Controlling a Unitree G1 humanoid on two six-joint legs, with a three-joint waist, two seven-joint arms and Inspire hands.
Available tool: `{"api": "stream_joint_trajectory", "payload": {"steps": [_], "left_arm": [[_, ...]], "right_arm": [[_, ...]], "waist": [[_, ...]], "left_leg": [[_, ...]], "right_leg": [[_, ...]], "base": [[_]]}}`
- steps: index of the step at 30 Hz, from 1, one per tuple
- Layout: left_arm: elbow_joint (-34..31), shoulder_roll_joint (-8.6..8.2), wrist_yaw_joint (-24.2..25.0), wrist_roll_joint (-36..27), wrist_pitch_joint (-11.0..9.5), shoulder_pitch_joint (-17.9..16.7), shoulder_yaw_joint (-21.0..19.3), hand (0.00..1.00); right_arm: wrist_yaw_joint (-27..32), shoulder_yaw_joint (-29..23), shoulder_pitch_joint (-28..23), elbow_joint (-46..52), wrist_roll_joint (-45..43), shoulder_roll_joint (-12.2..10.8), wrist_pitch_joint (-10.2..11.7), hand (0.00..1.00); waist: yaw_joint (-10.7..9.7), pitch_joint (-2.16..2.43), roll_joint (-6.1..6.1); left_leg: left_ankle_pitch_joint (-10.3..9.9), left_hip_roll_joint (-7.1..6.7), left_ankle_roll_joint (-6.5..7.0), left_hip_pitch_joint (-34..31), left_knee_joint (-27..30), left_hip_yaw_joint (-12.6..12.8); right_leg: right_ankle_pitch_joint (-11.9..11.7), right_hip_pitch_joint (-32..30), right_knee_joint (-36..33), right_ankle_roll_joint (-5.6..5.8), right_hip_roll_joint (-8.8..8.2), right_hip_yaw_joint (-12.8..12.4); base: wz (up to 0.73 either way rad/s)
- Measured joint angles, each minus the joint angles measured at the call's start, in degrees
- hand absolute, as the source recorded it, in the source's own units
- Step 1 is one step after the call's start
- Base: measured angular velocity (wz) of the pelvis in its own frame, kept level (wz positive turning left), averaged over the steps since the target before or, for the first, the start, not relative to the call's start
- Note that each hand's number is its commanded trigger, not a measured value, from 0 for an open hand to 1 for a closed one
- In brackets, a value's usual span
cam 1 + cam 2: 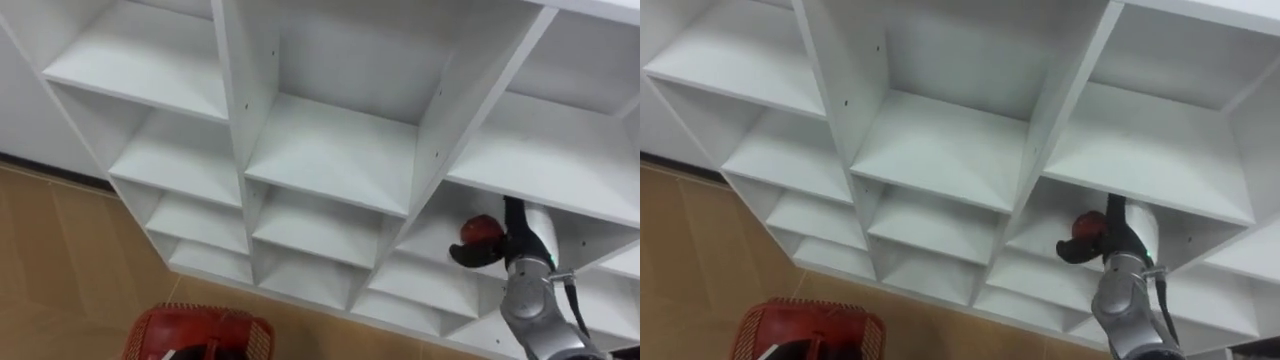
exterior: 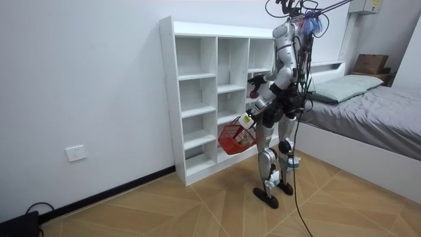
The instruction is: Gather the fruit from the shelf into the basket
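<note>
Left eye view: in the closet [image 1: 245, 100]'s right column, the right hand [image 1: 508, 245] has its fingers [image 1: 468, 256] open round a red fruit [image 1: 480, 230]. Room view: facing the closet, the robot's left hand [image 2: 247, 121] carries a red basket [image 2: 234, 139]. The pick seems underway. Next, the fruit must come out over the basket.

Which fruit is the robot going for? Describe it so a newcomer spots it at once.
Find the white shelf unit and follow its right-hand column down to the compartment the robot's arm reaches into. There is a round red fruit, the right hand open round it. It is the only red thing inside the shelves; the red basket hangs outside, lower down.
</note>
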State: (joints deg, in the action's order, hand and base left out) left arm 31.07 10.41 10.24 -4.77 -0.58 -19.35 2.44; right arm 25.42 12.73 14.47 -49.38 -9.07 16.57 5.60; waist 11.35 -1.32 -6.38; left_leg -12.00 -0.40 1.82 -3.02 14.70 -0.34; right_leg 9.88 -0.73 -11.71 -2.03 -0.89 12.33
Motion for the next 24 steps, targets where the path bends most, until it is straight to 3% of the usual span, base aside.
{"api": "stream_joint_trajectory", "payload": {"steps": [24], "left_arm": [[1.68, 0.06, 0.35, 0.02, 0.37, 2.05, 1.02, 1.0]], "right_arm": [[-0.62, 0.25, 6.43, -10.71, 1.98, 0.33, -1.55, 0.0]], "waist": [[1.63, -0.16, -0.16]], "left_leg": [[0.01, 0.18, -0.02, -0.74, 0.09, 0.64]], "right_leg": [[-0.15, -0.94, -0.04, -0.18, 0.03, 0.06]], "base": [[-0.01]]}}
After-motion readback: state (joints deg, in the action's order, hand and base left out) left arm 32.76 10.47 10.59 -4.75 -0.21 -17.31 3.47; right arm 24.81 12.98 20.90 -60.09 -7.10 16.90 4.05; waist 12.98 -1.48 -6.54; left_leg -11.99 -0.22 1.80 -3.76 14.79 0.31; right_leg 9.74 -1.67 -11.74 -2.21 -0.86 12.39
